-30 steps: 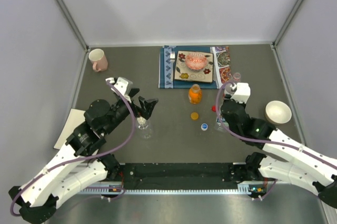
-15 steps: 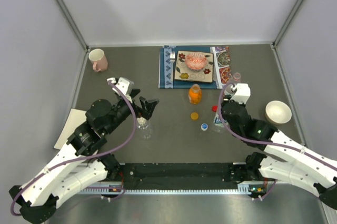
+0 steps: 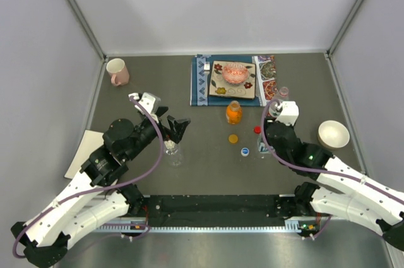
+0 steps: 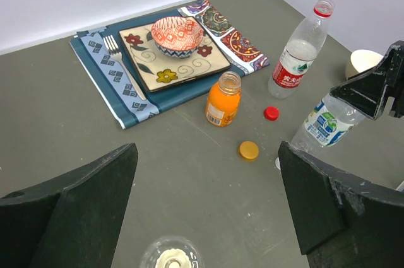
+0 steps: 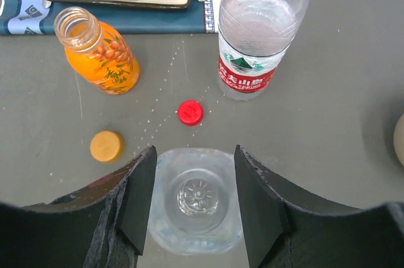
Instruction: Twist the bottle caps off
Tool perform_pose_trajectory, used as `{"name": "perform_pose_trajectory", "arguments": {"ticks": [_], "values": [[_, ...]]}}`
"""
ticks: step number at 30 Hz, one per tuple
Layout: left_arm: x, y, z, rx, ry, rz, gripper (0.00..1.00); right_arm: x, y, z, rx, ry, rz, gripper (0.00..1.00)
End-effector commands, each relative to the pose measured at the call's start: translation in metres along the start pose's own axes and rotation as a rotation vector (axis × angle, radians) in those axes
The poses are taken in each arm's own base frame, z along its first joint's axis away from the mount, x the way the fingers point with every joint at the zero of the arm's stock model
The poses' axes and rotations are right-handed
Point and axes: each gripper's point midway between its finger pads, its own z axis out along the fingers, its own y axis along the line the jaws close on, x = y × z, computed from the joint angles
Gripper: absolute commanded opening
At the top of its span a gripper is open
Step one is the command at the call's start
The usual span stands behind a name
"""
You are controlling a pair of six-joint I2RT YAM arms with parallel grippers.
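Observation:
My left gripper (image 3: 173, 128) (image 4: 207, 151) is wide open just above the plain clear bottle (image 3: 172, 152), whose white cap (image 4: 170, 259) is on. My right gripper (image 3: 265, 140) (image 5: 196, 157) is opening around the clear bottle with the blue-white label (image 5: 197, 200) (image 4: 327, 120), which stands upright with its mouth open. The blue cap (image 3: 245, 152), orange cap (image 3: 233, 138) (image 5: 106, 145) and red cap (image 3: 257, 130) (image 5: 190, 113) lie loose on the table. The short orange bottle (image 3: 233, 113) (image 5: 100, 57) and the red-label bottle (image 3: 282, 94) (image 5: 255, 34) stand uncapped.
A blue placemat (image 3: 201, 85) with a plate and a patterned bowl (image 3: 234, 74) lies at the back. A pink mug (image 3: 117, 71) stands at the back left. A white bowl (image 3: 332, 134) sits at the right. A white sheet (image 3: 82, 148) lies at the left edge.
The right wrist has shifted slightly to the front and left with the labelled bottle between its fingers. The left gripper has barely moved.

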Motion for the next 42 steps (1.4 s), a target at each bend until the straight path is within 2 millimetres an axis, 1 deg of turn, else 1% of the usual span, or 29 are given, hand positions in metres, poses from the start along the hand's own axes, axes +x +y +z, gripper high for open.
{"name": "perform_pose_trajectory", "arguments": {"ticks": [1,8,14,25,32,42], "values": [[-0.0053,-0.0011,0.0001,0.004,-0.027,-0.009,0.99,-0.0145,0.0058,-0.0055,-0.027,-0.019,0.043,0.53],[-0.0057,-0.0013,-0.0004,0.007,-0.029,-0.011,0.99,-0.0177,0.0071,-0.0080,-0.040,-0.023,0.051,0.53],[-0.0038,-0.0021,0.0000,0.011,-0.025,-0.012,0.99,-0.0161,0.0078,-0.0078,-0.043,-0.018,0.048,0.53],[-0.0027,-0.0016,-0.0003,0.010,-0.022,-0.010,0.99,-0.0187,0.0085,-0.0098,-0.051,-0.019,0.053,0.53],[-0.0028,-0.0014,-0.0008,0.009,-0.024,-0.013,0.99,-0.0205,0.0098,-0.0106,-0.057,-0.017,0.050,0.60],[-0.0016,-0.0022,-0.0008,0.013,-0.020,-0.013,0.99,-0.0181,0.0108,-0.0105,-0.061,-0.008,0.053,0.60]]}}
